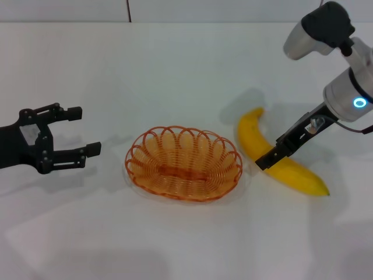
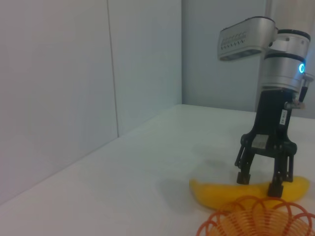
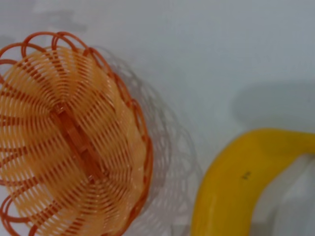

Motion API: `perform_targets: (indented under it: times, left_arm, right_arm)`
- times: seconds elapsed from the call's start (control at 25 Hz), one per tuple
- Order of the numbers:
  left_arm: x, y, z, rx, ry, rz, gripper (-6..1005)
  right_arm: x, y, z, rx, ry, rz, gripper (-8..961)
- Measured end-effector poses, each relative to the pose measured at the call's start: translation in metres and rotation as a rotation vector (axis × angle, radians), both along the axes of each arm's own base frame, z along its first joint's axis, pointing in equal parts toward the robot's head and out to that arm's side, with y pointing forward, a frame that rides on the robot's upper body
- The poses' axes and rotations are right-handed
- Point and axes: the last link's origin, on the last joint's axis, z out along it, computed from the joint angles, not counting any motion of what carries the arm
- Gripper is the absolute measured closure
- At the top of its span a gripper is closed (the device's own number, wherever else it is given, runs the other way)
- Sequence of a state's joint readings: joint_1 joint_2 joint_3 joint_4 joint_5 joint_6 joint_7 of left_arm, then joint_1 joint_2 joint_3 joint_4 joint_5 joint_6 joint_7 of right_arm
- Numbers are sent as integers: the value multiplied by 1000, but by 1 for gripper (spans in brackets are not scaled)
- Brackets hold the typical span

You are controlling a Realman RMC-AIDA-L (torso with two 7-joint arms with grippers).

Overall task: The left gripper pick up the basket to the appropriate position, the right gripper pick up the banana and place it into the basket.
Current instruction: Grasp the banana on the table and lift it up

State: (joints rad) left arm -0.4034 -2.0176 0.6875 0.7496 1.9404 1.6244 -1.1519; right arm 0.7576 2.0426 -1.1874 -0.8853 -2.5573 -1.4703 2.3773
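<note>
The orange wire basket (image 1: 183,163) sits on the white table in the middle of the head view. The yellow banana (image 1: 297,172) lies on the table just right of it. My right gripper (image 1: 275,158) is lowered over the banana's middle. In the left wrist view it (image 2: 259,183) is open, one finger on each side of the banana (image 2: 219,194). My left gripper (image 1: 81,131) is open and empty, left of the basket with a gap between them. The right wrist view shows the basket (image 3: 74,142) and the banana (image 3: 236,182) close together.
The white table (image 1: 186,70) stretches to a grey wall (image 2: 74,73) at the back. The basket rim (image 2: 256,214) shows at the edge of the left wrist view, in front of the banana.
</note>
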Motion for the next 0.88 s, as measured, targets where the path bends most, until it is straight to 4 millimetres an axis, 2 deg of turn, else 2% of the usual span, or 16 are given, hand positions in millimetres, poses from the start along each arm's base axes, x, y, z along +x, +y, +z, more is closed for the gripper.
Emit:
perform_targets:
  times: [0.88]
  left_arm:
    - [0, 1, 0, 3, -2, 0, 123]
  right_arm:
    - [3, -2, -12, -33, -16, -8, 201]
